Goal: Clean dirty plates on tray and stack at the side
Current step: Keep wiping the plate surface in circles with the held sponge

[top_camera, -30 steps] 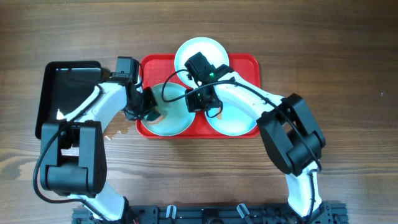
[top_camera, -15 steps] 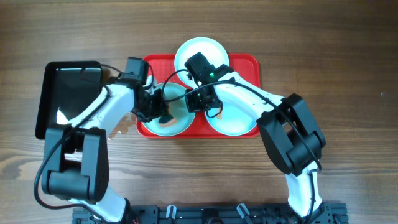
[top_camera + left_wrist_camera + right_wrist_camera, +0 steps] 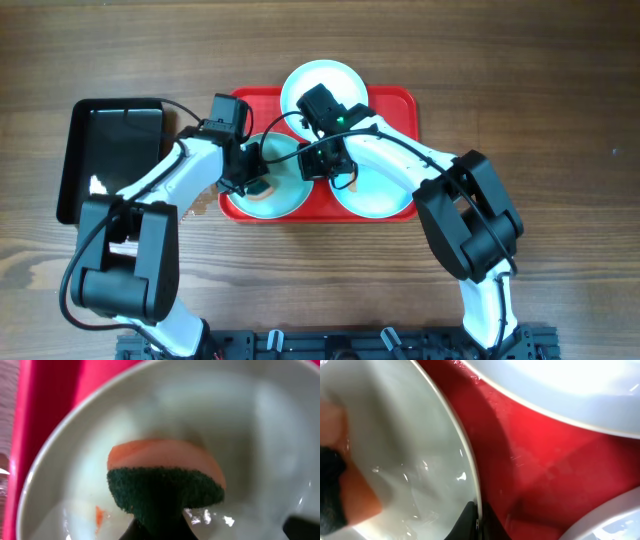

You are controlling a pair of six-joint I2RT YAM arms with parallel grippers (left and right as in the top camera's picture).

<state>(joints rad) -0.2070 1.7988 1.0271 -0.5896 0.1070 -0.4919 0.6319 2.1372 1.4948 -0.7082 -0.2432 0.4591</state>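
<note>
Three pale plates lie on the red tray: front left, front right and back. My left gripper is shut on a sponge with an orange body and a dark green pad, pressed into the front left plate. A small orange smear lies beside the sponge. My right gripper is shut on that plate's right rim. The sponge shows at the left of the right wrist view.
A glossy black tray lies left of the red tray. Wet marks sit on the wooden table between the two trays. The plates nearly fill the red tray.
My left gripper has moved right, from the plate's left edge onto its middle, carrying the sponge. The right arm has not moved.
</note>
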